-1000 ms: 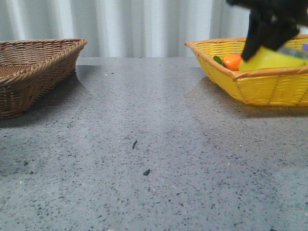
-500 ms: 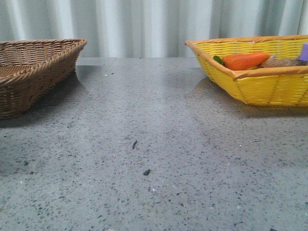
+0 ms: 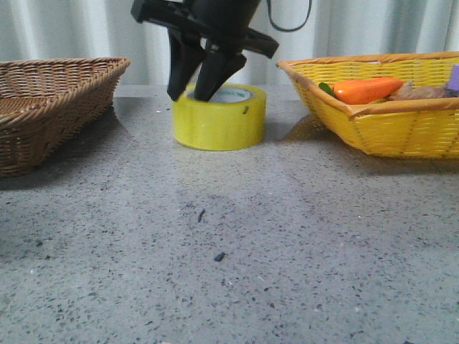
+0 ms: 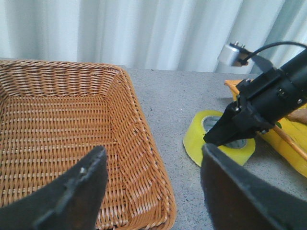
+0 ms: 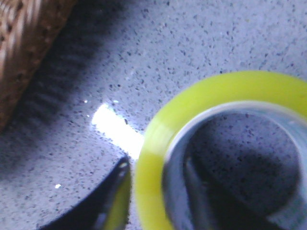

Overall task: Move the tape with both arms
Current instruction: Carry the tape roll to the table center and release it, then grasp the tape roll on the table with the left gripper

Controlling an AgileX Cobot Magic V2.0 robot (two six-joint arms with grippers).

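Note:
The yellow tape [image 3: 222, 122] lies flat on the grey table at the back middle, between the two baskets. My right gripper [image 3: 190, 94] comes down on its left side, one finger outside the roll and one inside the core, shut on the wall. The right wrist view shows the tape [image 5: 230, 84] close up, with my right gripper [image 5: 156, 167] astride its wall. My left gripper [image 4: 152, 151] is open and empty above the near corner of the brown basket [image 4: 57, 120]. In its view the tape [image 4: 193, 140] and the right arm [image 4: 268, 100] lie beyond. The left gripper is out of the front view.
A brown wicker basket [image 3: 50, 107] stands at the left edge. A yellow wicker basket [image 3: 401, 129] at the right holds an orange carrot toy [image 3: 366, 90] and other items. White curtains hang behind the table.
One second ago the right gripper held the tape in the yellow basket. Half a second ago both were out of view. Now the tape rests on the table's middle, with the gripper on it.

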